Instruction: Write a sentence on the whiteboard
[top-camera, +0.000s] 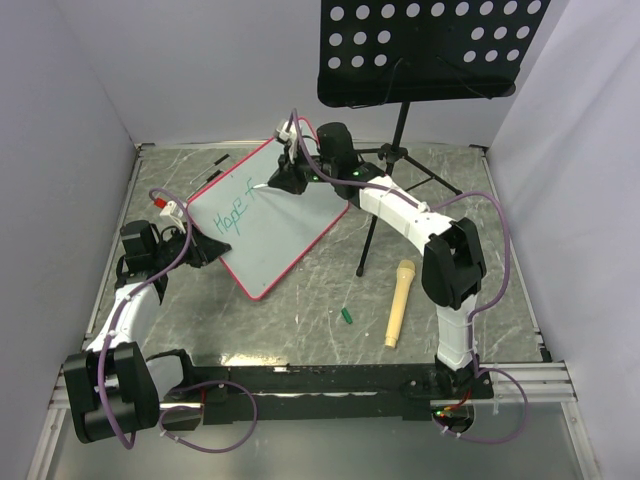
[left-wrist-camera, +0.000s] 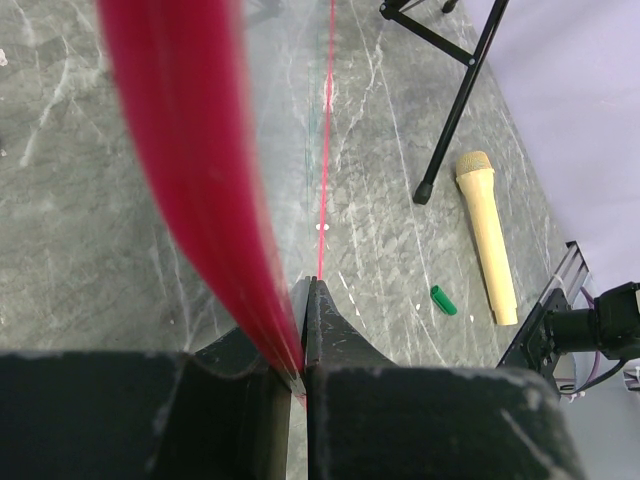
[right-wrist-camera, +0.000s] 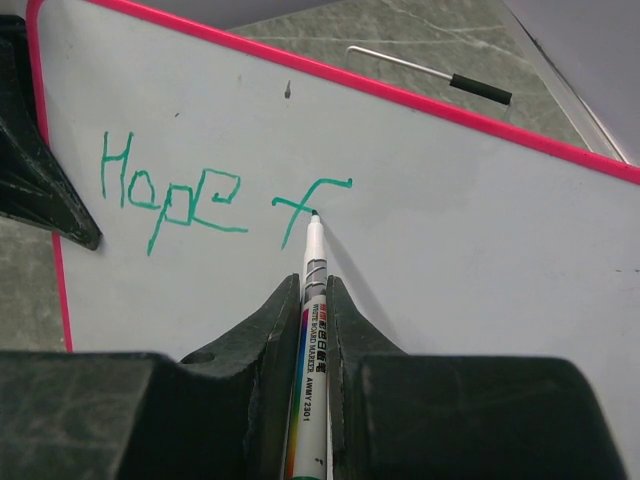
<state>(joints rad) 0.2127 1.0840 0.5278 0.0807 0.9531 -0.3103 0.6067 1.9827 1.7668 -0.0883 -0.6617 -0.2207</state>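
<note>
Board (top-camera: 300, 222) tilted, far left of table; left gripper (left-wrist-camera: 306, 300) clenched on its near-left frame. Right gripper (right-wrist-camera: 314, 295) grasps marker (right-wrist-camera: 312, 250), tip at writing (right-wrist-camera: 190, 195) "Hope f". Board likely light, stiff, slick: hold by frame

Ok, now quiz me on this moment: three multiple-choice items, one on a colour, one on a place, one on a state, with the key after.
1. The writing on the whiteboard is: A black; B teal-green; C red.
2. The green cap lies: A on the whiteboard; B on the table, left of the microphone; C on the table, right of the microphone.
3. The right gripper is: A open above the table; B shut on the whiteboard's frame; C shut on the marker.
Key: 1 B, the strokes of "Hope f" are teal-green; 2 B, the top view shows it just left of the microphone; 3 C, both fingers clamp the marker, its tip on the board.
</note>
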